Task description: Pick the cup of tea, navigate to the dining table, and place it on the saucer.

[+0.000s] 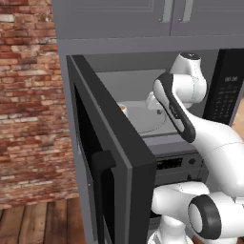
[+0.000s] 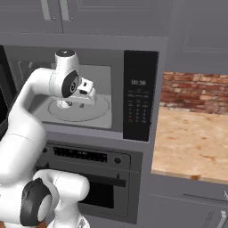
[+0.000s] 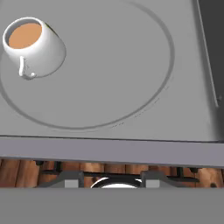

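The cup of tea [image 3: 33, 46] is a white mug with light brown liquid. It stands upright at the left edge of the round turntable [image 3: 131, 87] inside the open microwave. In the left base view the cup [image 1: 123, 108] peeks out behind the door's edge. My gripper [image 3: 111, 180] hovers at the microwave's front opening, above the turntable and to the right of the cup, not touching it. Its fingertips [image 3: 72, 181] stand apart with nothing between them. The hand [image 2: 87, 91] sits inside the cavity mouth. The saucer and the dining table are out of view.
The microwave door [image 1: 109, 157] is swung wide open on the left, close beside my arm. The control panel [image 2: 139, 100] bounds the cavity on the right. An oven [image 2: 89, 156] sits below and grey cabinets [image 2: 89, 15] above. A marbled counter [image 2: 191, 142] lies to the right.
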